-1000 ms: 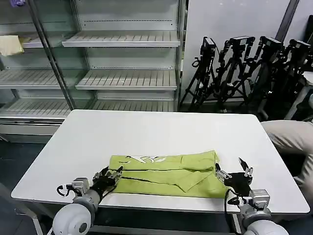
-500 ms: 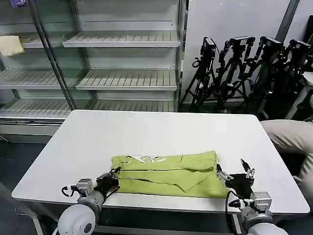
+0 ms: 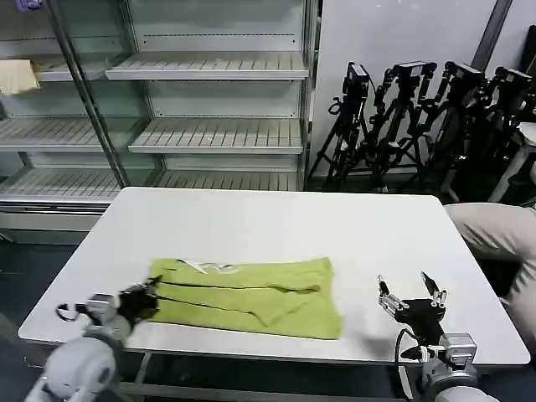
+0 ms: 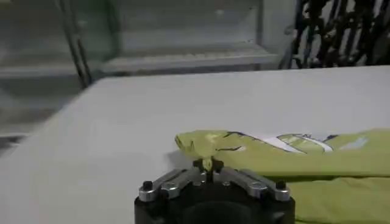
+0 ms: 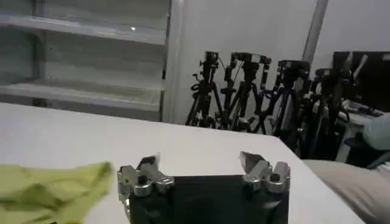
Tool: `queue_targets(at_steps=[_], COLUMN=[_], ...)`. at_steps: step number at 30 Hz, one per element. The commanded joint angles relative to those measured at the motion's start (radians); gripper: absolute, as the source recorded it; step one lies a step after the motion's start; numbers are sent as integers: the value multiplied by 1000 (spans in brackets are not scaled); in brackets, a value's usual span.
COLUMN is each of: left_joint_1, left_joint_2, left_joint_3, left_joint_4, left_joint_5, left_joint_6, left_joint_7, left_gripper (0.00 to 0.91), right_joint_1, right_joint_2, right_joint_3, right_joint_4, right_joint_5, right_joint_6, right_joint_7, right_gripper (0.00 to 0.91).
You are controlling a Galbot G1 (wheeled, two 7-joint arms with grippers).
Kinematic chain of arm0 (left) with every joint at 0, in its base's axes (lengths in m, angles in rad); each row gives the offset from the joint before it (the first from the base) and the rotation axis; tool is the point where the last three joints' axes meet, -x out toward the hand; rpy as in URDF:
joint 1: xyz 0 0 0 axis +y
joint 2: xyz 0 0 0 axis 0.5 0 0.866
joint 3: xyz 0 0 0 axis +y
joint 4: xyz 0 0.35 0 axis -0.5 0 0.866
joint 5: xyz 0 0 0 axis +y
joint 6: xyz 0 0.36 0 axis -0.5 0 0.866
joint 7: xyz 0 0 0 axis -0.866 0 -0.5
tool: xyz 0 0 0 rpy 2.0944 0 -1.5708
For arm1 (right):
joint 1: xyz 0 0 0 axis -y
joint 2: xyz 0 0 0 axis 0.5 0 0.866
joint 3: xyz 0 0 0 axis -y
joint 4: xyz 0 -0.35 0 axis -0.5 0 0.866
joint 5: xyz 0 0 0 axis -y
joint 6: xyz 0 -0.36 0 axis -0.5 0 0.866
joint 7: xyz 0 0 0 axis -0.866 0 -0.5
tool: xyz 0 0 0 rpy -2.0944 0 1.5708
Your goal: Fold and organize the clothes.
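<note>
The clothes are one lime yellow-green T-shirt (image 3: 251, 295), folded into a long band near the white table's front edge, with a bit of white print along its far edge (image 3: 209, 267). My left gripper (image 3: 149, 299) is shut on the shirt's left end; in the left wrist view a pinch of green cloth (image 4: 208, 163) sits between its closed fingertips and the shirt (image 4: 286, 152) stretches away. My right gripper (image 3: 410, 289) stands open to the right of the shirt, apart from it, nothing between its fingers. The right wrist view shows that open gripper (image 5: 201, 163) and the shirt's edge (image 5: 55, 182).
The white table (image 3: 276, 222) is bare behind the shirt. Glass-fronted shelving (image 3: 167, 100) stands beyond its far edge, with black tripods (image 3: 419, 109) at the back right. A person's beige-clad leg (image 3: 494, 234) is by the table's right edge.
My left gripper has pulled the shirt to the left along the front edge. The shirt's right end has moved away from my right gripper, which still stands open, apart from it.
</note>
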Motion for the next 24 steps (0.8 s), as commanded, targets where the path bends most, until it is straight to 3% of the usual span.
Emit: queue_targets(at_steps=[1, 7, 16, 19, 24], left_joint_1=[80, 82, 47, 40, 31], left_joint_2=[185, 171, 116, 76, 10], left_joint_3=[-312, -315, -39, 57, 210], left_joint_4=[116, -44, -258, -312, -348], left_joint_5=[160, 164, 195, 225, 288], left_joint_6=[-88, -59, -10, -53, -49], left_joint_7=[153, 150, 106, 112, 120], left_gripper=[10, 10, 10, 10, 10], right_joint_1=[-5, -1, -22, -26, -36], right_joint_2=[0, 0, -10, -10, -6], right_joint_3=[14, 6, 26, 35, 40], right_joint_4=[-12, -13, 14, 19, 35], right_joint_5=[-2, -1, 1, 0, -6], right_joint_6=[30, 33, 38, 37, 31], right_joint_7=[-7, -9, -14, -13, -13], right_gripper=[907, 907, 907, 907, 907])
